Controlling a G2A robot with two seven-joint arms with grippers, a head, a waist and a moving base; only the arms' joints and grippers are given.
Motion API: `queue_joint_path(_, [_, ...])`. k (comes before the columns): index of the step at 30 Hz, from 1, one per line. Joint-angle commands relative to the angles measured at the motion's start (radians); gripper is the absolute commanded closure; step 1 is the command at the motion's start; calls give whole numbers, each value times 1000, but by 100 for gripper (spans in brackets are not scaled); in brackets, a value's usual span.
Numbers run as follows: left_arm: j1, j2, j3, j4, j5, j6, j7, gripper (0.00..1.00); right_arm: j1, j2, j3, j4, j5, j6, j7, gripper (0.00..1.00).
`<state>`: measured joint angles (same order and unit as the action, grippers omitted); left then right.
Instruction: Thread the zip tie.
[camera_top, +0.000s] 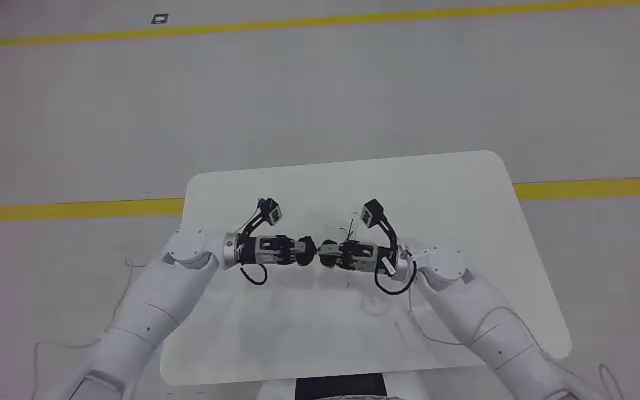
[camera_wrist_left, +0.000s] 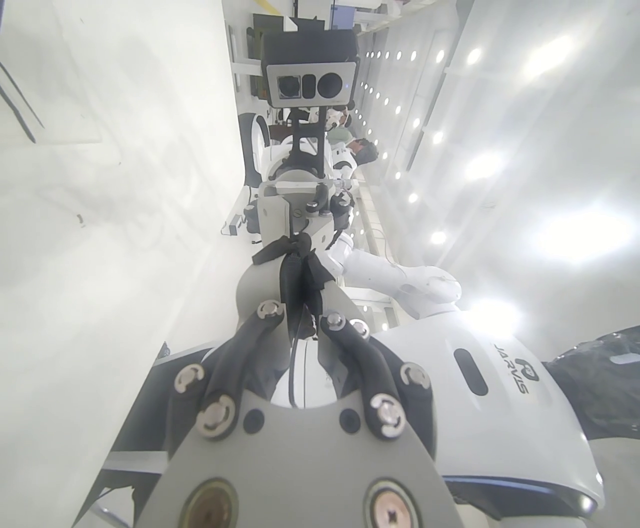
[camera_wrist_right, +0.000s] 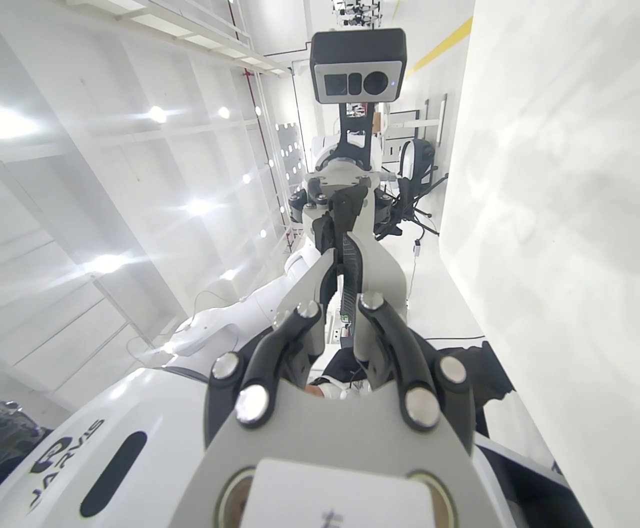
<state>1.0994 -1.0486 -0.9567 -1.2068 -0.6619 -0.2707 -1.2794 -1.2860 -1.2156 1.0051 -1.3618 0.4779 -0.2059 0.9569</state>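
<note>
My two grippers meet tip to tip above the middle of the white table (camera_top: 450, 190). The left gripper (camera_top: 305, 251) comes in from the left and the right gripper (camera_top: 332, 253) from the right. In the left wrist view the left gripper (camera_wrist_left: 299, 252) is shut on a thin black zip tie (camera_wrist_left: 294, 327) that runs back between its fingers. In the right wrist view the right gripper (camera_wrist_right: 344, 239) is shut, and its ribbed black finger pad shows. Thin spare zip ties lie on the table by the right gripper. The point where the grippers meet is hidden by the fingers.
The table's far edge (camera_top: 350, 163) and its right corner (camera_top: 500, 160) lie beyond the arms. A yellow floor line (camera_top: 90, 210) runs behind the table. Each wrist camera (camera_top: 268, 210) stands up above its arm.
</note>
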Motion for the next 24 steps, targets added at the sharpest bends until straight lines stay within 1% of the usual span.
queue_joint_path(1, [1, 1, -3, 1, -2, -3, -1, 100, -3, 2, 9, 2, 6, -3, -1, 0])
queue_joint_path(7, [9, 7, -13, -3, -6, -10, -5, 100, -25, 11, 48, 2, 7, -15, -26, 0])
queue_joint_path(9, [12, 9, -15, -6, -6, -11, -5, 100, -34, 15, 59, -1, -32, -21, -60, 0])
queue_joint_path(11, [13, 9, -11, -19, -3, -12, -10, 100, -49, 16, 61, -9, -60, -29, -110, 0])
queue_joint_path(12, [12, 8, -10, -33, -3, -20, 1, 100, -51, 16, 61, -9, -62, -29, -119, 0])
queue_joint_path(20, [12, 8, -10, -33, -3, -20, 1, 100, -51, 16, 61, -9, -62, -29, -119, 0])
queue_joint_path(22, [17, 9, -14, -35, 15, -26, 45, 100, -51, 16, 61, -9, -62, -29, -119, 0])
queue_joint_path(24, [23, 14, -34, -26, 18, -56, 66, 100, -51, 16, 61, -9, -62, -29, -119, 0])
